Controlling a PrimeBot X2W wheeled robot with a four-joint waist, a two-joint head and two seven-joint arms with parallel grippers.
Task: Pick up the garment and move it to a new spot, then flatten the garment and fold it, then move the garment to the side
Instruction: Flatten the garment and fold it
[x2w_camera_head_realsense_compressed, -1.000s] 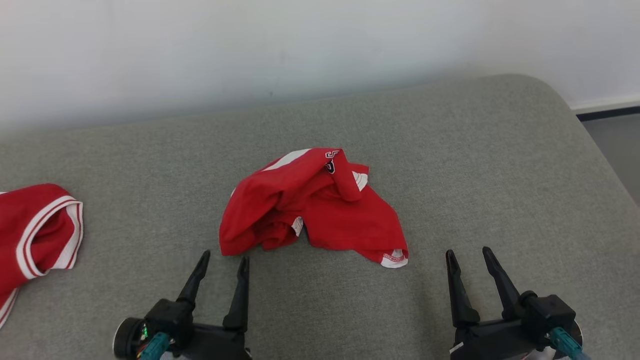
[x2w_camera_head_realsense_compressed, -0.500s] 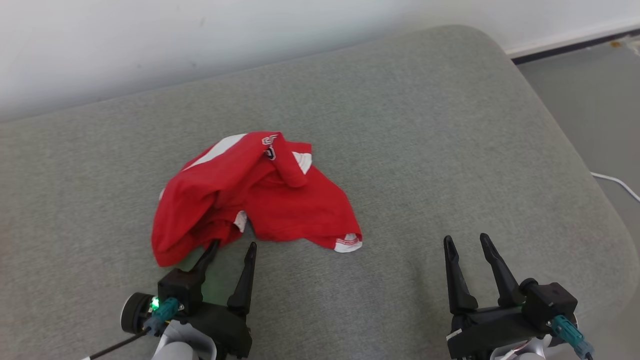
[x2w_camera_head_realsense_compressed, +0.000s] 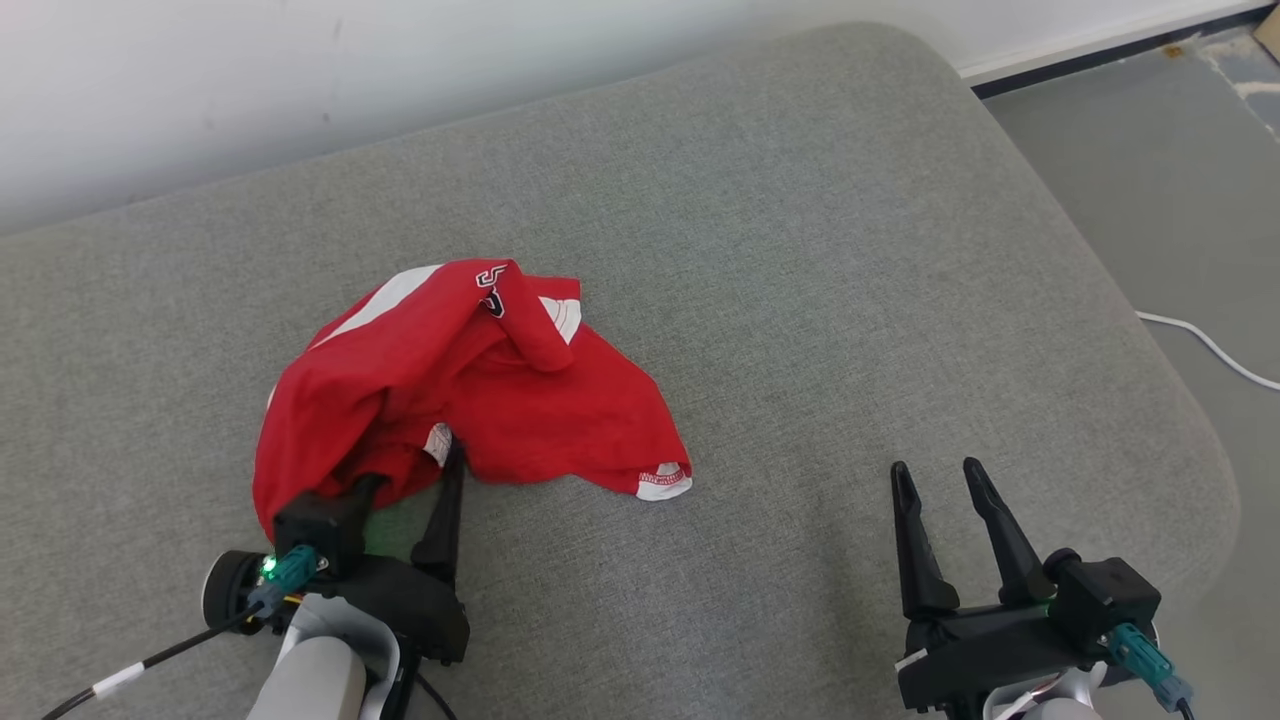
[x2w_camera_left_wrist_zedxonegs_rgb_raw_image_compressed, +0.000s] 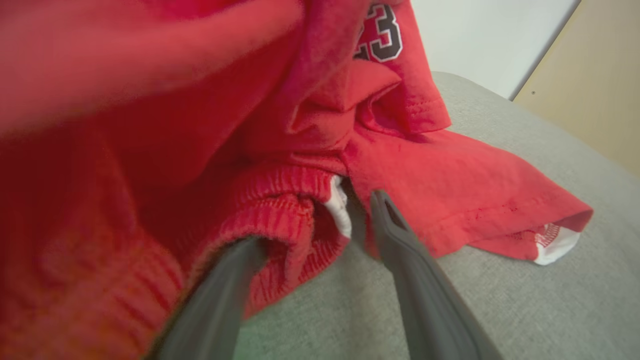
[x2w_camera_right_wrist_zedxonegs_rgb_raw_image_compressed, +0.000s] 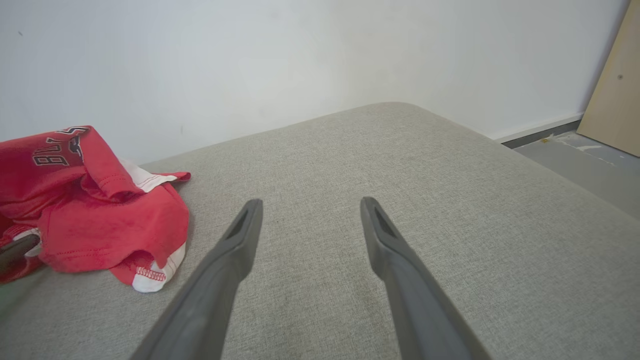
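- While the grey upholstered cushion (x2w_camera_head_realsense_compressed: 800, 250) is mostly bare, the red basketball shorts (x2w_camera_head_realsense_compressed: 480, 390) sit crumpled on its left half, towards the robot.
- The step in hand looks like the first pick-up, with the grasp not yet made.
- The left claw (x2w_camera_head_realsense_compressed: 410, 470) stands wide at the shorts' near edge, one finger tucked under the fabric and the other just beside it.
- The right claw (x2w_camera_head_realsense_compressed: 934, 465) is wide too, holding nothing, well apart over bare cushion.
- The next move calls for pinching the elastic waistband (x2w_camera_left_wrist_zedxonegs_rgb_raw_image_compressed: 280, 200) shut between the left fingers, then lifting.
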